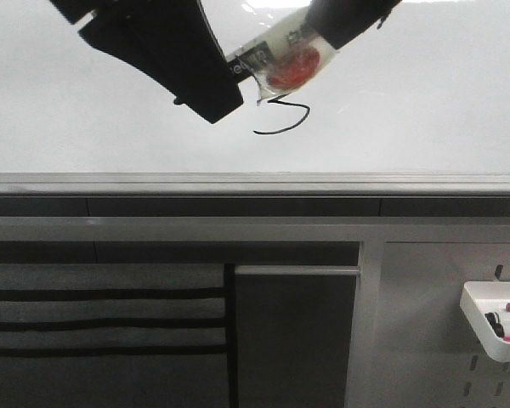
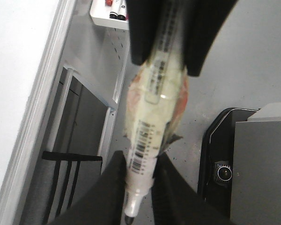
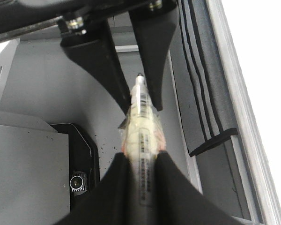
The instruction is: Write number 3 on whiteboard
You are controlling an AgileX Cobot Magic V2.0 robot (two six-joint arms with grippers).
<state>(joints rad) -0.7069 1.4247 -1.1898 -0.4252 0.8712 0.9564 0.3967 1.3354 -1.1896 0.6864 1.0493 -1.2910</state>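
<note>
The whiteboard [image 1: 425,110], glossy white with a grey frame edge along its lower side, fills the upper half of the front view; beneath it stand grey panels, and at lower right a perforated panel [image 1: 433,340] carries a white tray [image 1: 493,327] of markers. The number 3 [image 1: 282,117], a thin black digit with a long lower tail, sits in the lower middle of the board. A marker [image 2: 150,140], wrapped in clear tape with a red patch, is held at both ends: the left pincer [image 2: 139,187] pinches it near the tip, and the right pincer [image 3: 141,173] pinches its rear part.
</note>
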